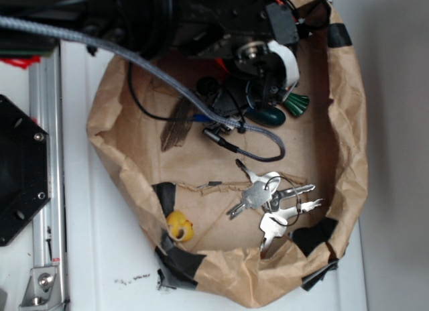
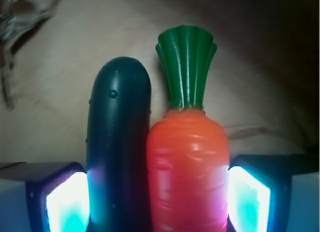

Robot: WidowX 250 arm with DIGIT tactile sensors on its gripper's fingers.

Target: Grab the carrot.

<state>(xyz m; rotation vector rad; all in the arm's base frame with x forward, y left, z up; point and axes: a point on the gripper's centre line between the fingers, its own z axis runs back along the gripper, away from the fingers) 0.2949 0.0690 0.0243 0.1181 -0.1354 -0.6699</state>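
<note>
We see a brown paper tub (image 1: 342,123), taped at its rim, taking up most of the exterior view. The arm (image 1: 201,16) reaches in from ten o'clock, its gripper (image 1: 265,103) low over the floor at about one o'clock. A bunch of keys (image 1: 271,200) lies at five o'clock, a yellow duck (image 1: 179,225) at seven.

In the wrist view the gripper (image 2: 159,197) straddles two toys lying side by side and touching: the cucumber (image 2: 119,142) at nine o'clock, the carrot (image 2: 187,167) at three, its green stem pointing to twelve. One finger (image 2: 65,197) sits just outside the cucumber, the other touches or nearly touches the carrot. The fingers are spread, clenched on nothing yet.

We judge the carrot light, stiff and glossy, so slippery. The thick orange body is the place to grip, but closing here would pinch the cucumber too.
</note>
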